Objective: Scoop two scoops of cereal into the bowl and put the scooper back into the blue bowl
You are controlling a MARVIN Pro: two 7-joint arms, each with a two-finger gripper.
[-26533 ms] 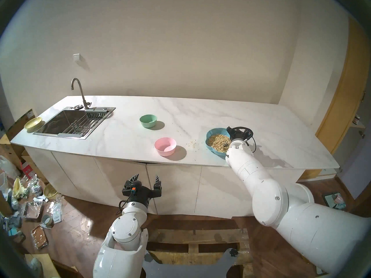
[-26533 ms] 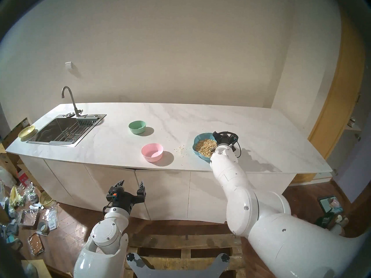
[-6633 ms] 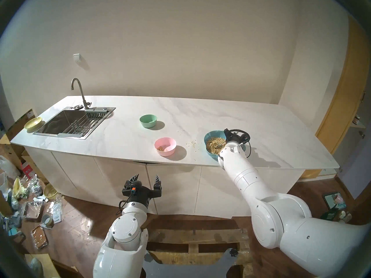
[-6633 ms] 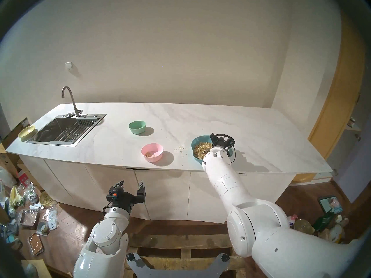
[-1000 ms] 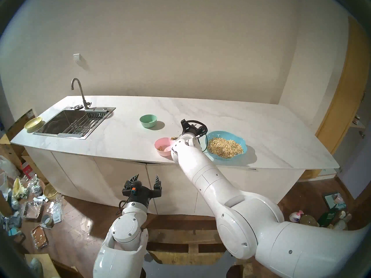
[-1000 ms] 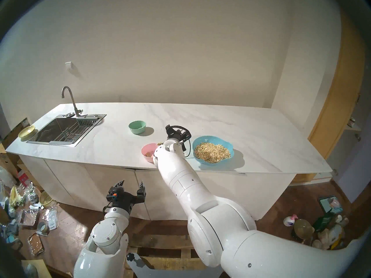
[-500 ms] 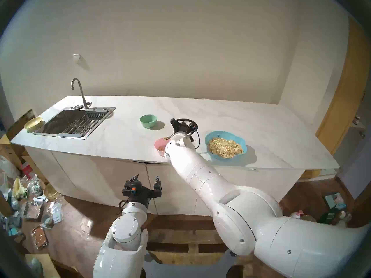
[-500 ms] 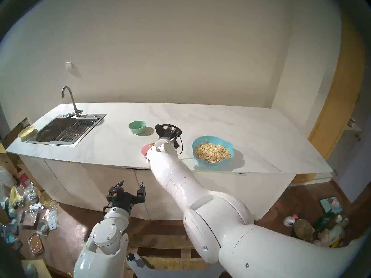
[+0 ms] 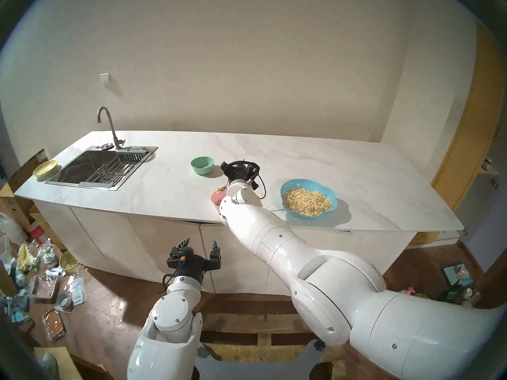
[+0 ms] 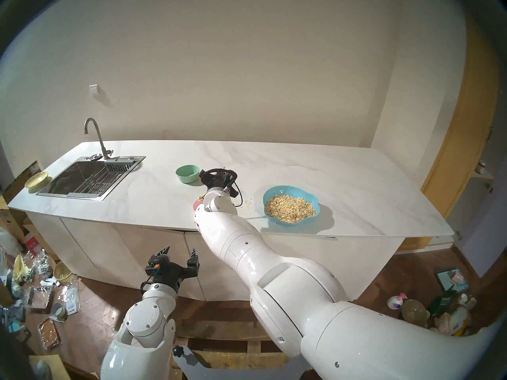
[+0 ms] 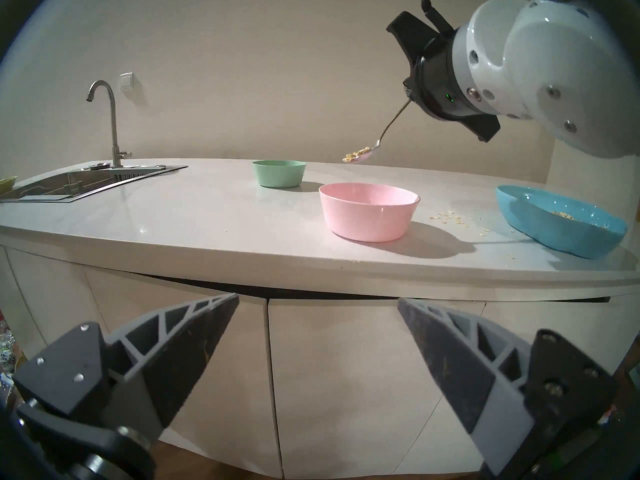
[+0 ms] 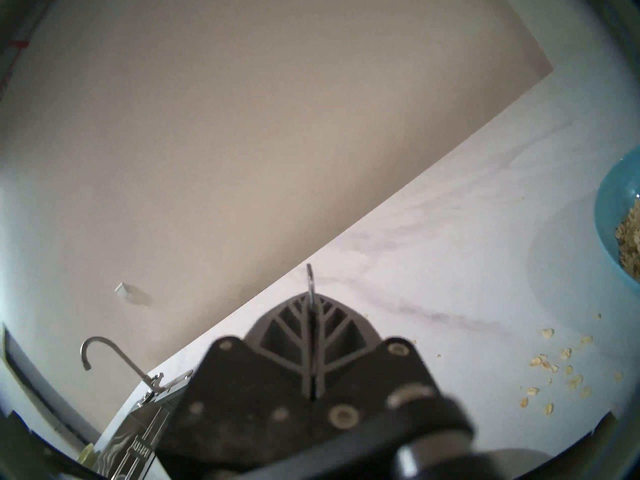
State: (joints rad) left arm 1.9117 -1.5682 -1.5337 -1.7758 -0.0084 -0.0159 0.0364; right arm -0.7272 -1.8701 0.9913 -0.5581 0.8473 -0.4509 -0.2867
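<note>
Centre of head view: right hand (image 12: pixel 313 344), clenched on slim silver metal spoon (image 11: pixel 372 146), has swung left from wide scalloped light-blue bowl (image 9: pixel 308 183) to above small pink plastic bowl (image 11: pixel 369 211). Tan flake cereal (image 11: pixel 355 154) heaped on spoon head, not yet tipped. Likely second scoop; pour next. Lower centre: left hand (image 9: pixel 198 250) idle, fingers spread, empty.
</note>
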